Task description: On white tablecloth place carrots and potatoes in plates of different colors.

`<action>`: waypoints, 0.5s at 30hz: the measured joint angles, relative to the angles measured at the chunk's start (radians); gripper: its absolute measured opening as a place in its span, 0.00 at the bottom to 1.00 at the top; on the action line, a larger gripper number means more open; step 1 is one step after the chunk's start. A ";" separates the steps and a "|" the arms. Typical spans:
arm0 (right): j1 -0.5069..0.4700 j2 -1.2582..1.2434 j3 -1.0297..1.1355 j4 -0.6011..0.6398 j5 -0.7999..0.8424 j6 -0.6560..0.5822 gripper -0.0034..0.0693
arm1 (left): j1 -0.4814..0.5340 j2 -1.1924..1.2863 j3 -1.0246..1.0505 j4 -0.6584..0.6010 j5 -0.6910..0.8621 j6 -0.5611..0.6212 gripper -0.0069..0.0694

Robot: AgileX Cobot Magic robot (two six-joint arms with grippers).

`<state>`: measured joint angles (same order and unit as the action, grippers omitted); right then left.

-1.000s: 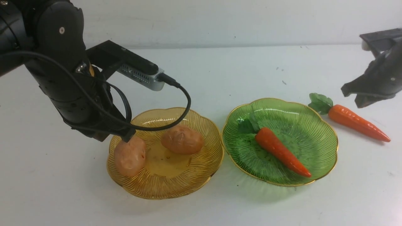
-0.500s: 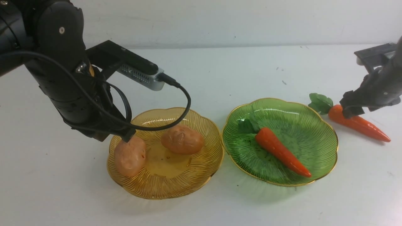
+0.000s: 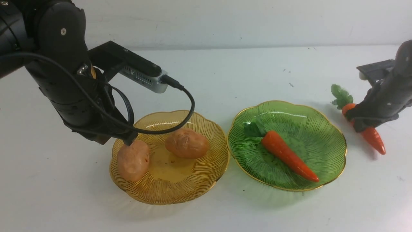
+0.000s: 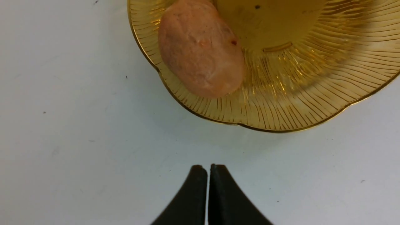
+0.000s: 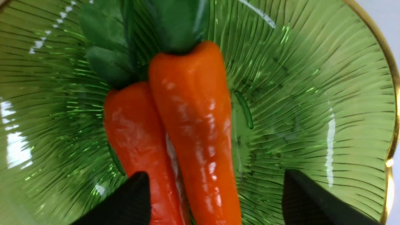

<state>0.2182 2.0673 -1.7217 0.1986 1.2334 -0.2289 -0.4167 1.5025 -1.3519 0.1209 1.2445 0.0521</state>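
Note:
On the white tablecloth [image 3: 225,74] the amber plate [image 3: 180,199] holds two potatoes [image 3: 133,160] [image 3: 187,143]. The green plate [image 3: 322,141] holds two carrots [image 3: 288,154]. My right gripper [image 3: 359,124] is opening around the carrots in the green plate. The front view disagrees: it shows the second carrot still held just right of the green plate [image 5: 312,93]. My left gripper [image 4: 207,168] is shut and empty, by the amber plate's [image 4: 281,103] rim near a potato [image 4: 200,50].
The left arm's wrist camera and its cable [image 3: 190,106] hang over the back of the amber plate. The two plates sit side by side, almost touching. A white wall [image 3: 225,22] closes the far edge of the table.
My right gripper came down from above, closed on the carrot lying right of the green plate, carried it to the green plate and let go of it. The left arm has not moved.

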 joint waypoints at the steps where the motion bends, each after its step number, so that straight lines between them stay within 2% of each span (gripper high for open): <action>1: 0.000 -0.001 0.000 -0.001 0.000 0.029 0.83 | 0.000 0.000 0.000 -0.008 0.000 0.000 0.09; 2: 0.000 -0.003 0.000 -0.001 0.000 0.061 0.85 | 0.000 0.000 0.000 -0.012 0.000 0.000 0.09; 4: 0.000 -0.025 0.010 0.004 -0.001 0.126 0.82 | 0.000 0.000 0.000 -0.019 0.000 0.000 0.09; 8: 0.000 -0.105 0.038 0.009 -0.001 0.163 0.69 | 0.000 0.000 0.000 -0.023 0.000 -0.001 0.09; 10: 0.000 -0.194 0.069 0.005 -0.002 0.171 0.54 | 0.000 0.000 0.000 -0.023 0.000 -0.002 0.09; 12: 0.000 -0.267 0.101 -0.004 -0.002 0.174 0.44 | 0.000 0.000 0.000 -0.023 0.000 -0.003 0.09; 15: 0.001 -0.428 0.188 -0.050 -0.002 0.180 0.21 | 0.000 0.000 0.000 -0.023 0.000 -0.007 0.09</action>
<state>0.2193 1.6396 -1.5333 0.1484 1.2313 -0.0488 -0.4167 1.5025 -1.3519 0.0983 1.2445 0.0450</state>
